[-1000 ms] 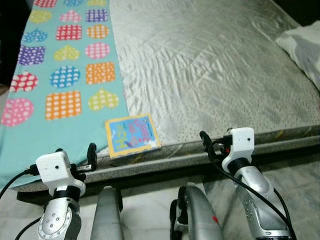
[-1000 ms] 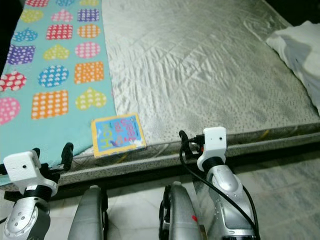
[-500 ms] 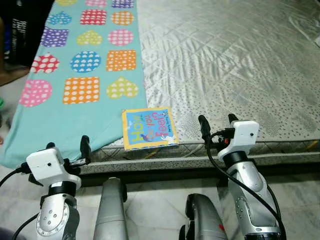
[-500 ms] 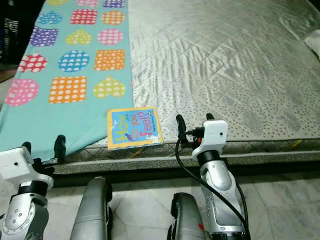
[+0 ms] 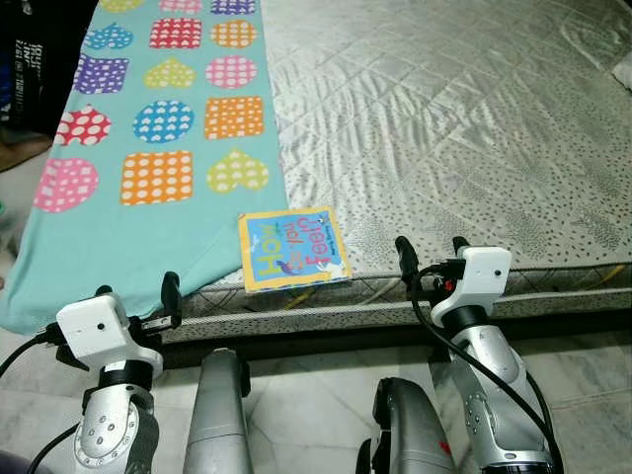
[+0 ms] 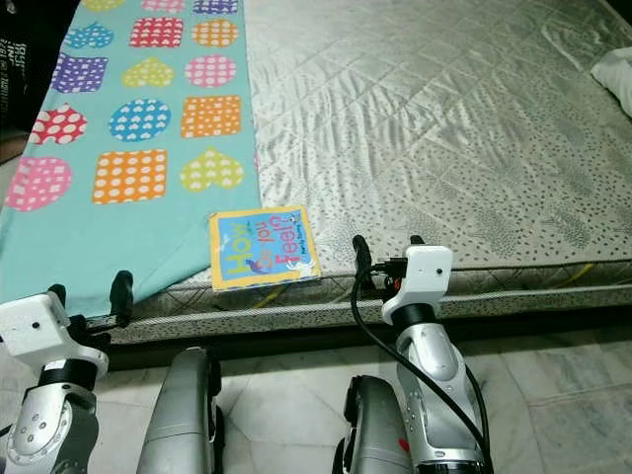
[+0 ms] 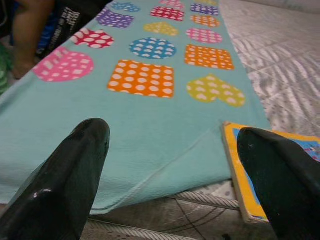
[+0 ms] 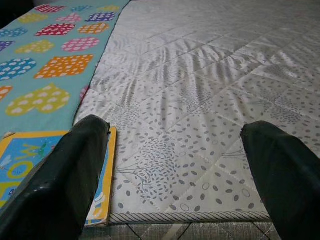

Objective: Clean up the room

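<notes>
Here, head views: we see the book point(image 5: 292, 249) flat at the bed point(image 5: 474, 128) edge, half on the teal blanket point(image 5: 128, 227), between our hands.
Left hand point(image 5: 133, 296): low before the bed edge, fingers spread, nothing held.
Right hand point(image 5: 432, 255): at the bed edge just right of the book, fingers spread, nothing held.
Left wrist view: blanket with coloured shapes ahead; the book's yellow corner point(image 7: 235, 160) beside one finger; perhaps a person's leg point(image 7: 27, 30) at the far side, blurred.
Right wrist view: quilted bed cover ahead; book point(image 8: 20, 160) partly behind one finger.
</notes>
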Motion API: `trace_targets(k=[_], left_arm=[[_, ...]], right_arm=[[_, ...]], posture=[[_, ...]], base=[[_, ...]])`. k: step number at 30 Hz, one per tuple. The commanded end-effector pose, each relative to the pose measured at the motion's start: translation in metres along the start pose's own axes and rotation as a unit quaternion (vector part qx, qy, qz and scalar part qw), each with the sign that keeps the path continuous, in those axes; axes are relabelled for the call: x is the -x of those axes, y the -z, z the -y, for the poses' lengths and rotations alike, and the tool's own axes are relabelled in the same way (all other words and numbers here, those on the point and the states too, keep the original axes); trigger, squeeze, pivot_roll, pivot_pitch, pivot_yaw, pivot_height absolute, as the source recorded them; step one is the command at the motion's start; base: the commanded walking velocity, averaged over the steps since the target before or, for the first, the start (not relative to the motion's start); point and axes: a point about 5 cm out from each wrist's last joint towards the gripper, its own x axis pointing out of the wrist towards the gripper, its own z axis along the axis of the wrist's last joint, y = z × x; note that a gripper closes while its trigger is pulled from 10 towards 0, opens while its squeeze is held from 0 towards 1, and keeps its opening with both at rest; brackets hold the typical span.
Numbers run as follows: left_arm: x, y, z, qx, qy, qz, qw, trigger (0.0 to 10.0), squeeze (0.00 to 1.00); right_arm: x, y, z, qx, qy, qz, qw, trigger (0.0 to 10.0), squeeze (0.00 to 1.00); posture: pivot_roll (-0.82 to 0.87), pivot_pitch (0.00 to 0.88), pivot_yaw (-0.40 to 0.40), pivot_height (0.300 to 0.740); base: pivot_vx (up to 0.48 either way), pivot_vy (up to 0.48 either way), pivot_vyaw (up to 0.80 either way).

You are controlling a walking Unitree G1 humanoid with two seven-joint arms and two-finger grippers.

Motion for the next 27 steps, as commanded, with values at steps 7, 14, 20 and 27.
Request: trace_targets(k=[7,14,20,27], left_arm=[[0.0023,0.0036,-0.0011,0.001,0.008,-0.009,1.0,10.0,0.0],[0.0023,0.004,-0.0004,0.0,0.013,-0.011,1.0,10.0,0.0],[0.0017,0.0042,-0.0001,-0.001,0.016,-0.012,1.0,10.0,0.0],[0.0012,0.0057,0.0001,0.001,0.007,-0.016,1.0,10.0,0.0]], right_arm=[[0.0012,0.0033,0.0001,-0.001,-0.006,-0.008,1.0,10.0,0.0],[0.0013,0.004,0.0004,-0.002,-0.004,-0.009,1.0,10.0,0.0],[0.001,0.0046,0.0002,-0.003,-0.004,-0.01,1.0,10.0,0.0],[0.0009,0.0053,0.0003,-0.003,-0.005,-0.011,1.0,10.0,0.0]], posture=[[0.11,0.285,-0.033,0.587],[0.11,0.285,-0.032,0.587],[0.11,0.281,-0.029,0.587],[0.11,0.278,-0.03,0.587]], base=[[0.288,0.0,0.0],[0.281,0.0,0.0],[0.268,0.0,0.0],[0.072,0.0,0.0]])
